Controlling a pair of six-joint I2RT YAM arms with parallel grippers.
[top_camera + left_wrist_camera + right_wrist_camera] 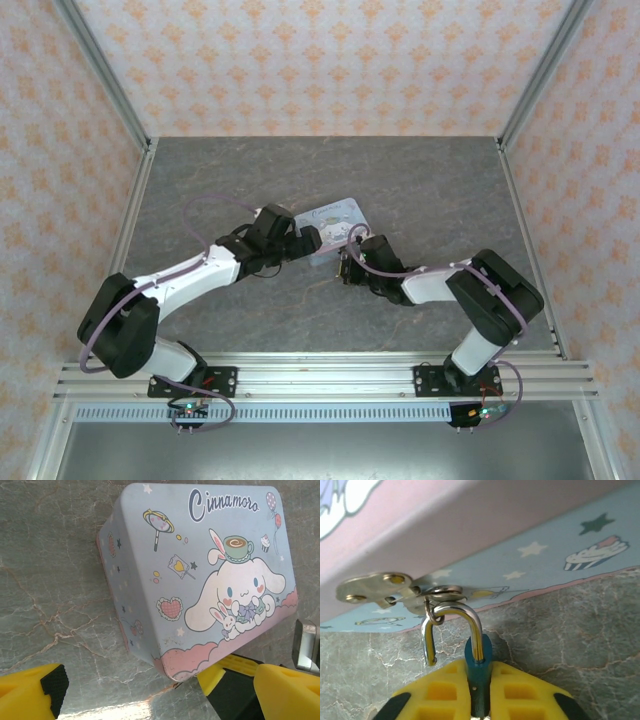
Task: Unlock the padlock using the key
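Overhead view first: tin box (335,220) sits mid-table. My left gripper (305,240) is at its 8 o'clock corner and my right gripper (350,260) at its 5 o'clock edge.

Left wrist: my left fingers (31,692) stand wide apart and hold nothing. The tin's near corner lies between them, toward 12 o'clock.

Right wrist: my right fingers (520,690) are pinched tight on the padlock (479,665), whose blue-green body is seen edge-on at the tin's front wall. Its long axis runs 6 to 12 o'clock. The shackle (452,611) points up through the staple (442,591) beside the hasp (367,587). The shackle's 9 o'clock leg seems to hang free of the body, so I judge the lock already sprung, though this angle is poor. If so, the next move calls for swinging the shackle out of the staple without dragging the tin.
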